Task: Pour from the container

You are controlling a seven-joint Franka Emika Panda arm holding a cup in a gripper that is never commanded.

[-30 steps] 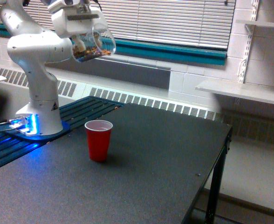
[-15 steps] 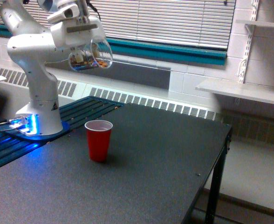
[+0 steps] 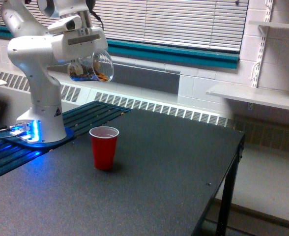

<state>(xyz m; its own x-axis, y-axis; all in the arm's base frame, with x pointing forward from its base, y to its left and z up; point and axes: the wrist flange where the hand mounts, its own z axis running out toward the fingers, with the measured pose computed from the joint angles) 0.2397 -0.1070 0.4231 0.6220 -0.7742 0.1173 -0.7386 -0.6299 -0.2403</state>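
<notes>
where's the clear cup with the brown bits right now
In the exterior view the clear cup is held tilted in the claw at upper left, in the air above and slightly left of the red cup.

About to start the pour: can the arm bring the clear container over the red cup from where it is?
Probably yes. The container, tipped in the gripper, hangs above and slightly toward the exterior view's left of the red cup, with only open air between them.

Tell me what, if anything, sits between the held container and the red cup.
Nothing visible. The container, tilted in the pincer, hangs above the red cup and slightly toward the exterior view's left, with only open air between them. The table around the cup is bare.
</notes>
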